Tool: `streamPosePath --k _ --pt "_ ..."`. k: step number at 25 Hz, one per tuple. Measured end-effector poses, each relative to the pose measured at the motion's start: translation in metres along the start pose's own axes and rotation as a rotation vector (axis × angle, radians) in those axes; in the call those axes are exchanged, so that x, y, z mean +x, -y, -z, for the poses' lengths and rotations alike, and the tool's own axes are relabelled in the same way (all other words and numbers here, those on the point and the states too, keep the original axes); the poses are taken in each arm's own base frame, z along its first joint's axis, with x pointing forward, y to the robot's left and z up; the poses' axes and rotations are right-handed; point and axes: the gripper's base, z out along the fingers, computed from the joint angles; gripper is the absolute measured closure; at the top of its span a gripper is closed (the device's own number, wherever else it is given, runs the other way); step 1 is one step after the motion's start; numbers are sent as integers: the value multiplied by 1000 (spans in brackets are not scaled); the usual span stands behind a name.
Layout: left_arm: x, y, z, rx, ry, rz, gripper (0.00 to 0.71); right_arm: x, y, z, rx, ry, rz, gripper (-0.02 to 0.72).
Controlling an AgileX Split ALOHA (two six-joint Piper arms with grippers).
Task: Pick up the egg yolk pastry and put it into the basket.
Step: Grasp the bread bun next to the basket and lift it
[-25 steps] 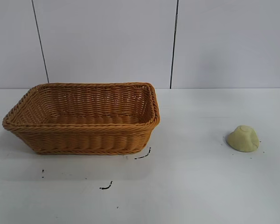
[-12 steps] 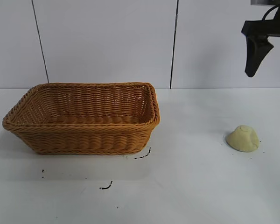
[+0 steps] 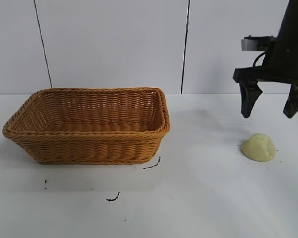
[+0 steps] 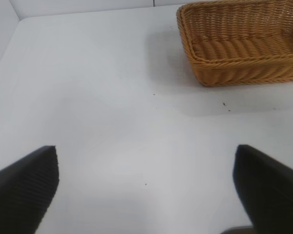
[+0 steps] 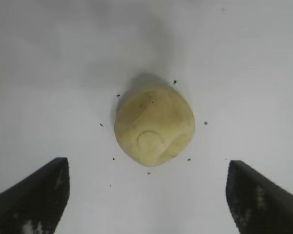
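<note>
Basket [image 3: 87,126]: orange-brown wicker, rectangular, flared sides and braided rim, standing on the left part of the white counter [image 3: 198,198]; nothing shows inside it. In the left wrist view the basket [image 4: 241,41] sits well apart from the left hand [image 4: 146,187], whose two dark fingers [image 4: 24,187] are spread wide above bare counter [image 4: 112,97]; this hand does not appear in the exterior view. Black marks [image 3: 151,165]: a few small smudges on the counter just in front of the basket, toward its right corner. Pastry [image 3: 259,147]: pale yellow dome with a flattish top, resting on the counter at the right, well apart from the basket. Right hand [image 3: 270,106]: black, hanging just above the pastry and not touching it, fingers [image 3: 248,101] spread wide and pointing down. In the right wrist view the pastry [image 5: 154,126] lies between the two parted fingers [image 5: 34,195], with tiny dark specks on the counter around it.
</note>
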Motion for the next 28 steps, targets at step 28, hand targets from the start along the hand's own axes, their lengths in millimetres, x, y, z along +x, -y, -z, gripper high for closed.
streamPosePath --k 28 --pt "0 0 0 0 0 0 14 0 0 -15 -1 -18 -1 251"
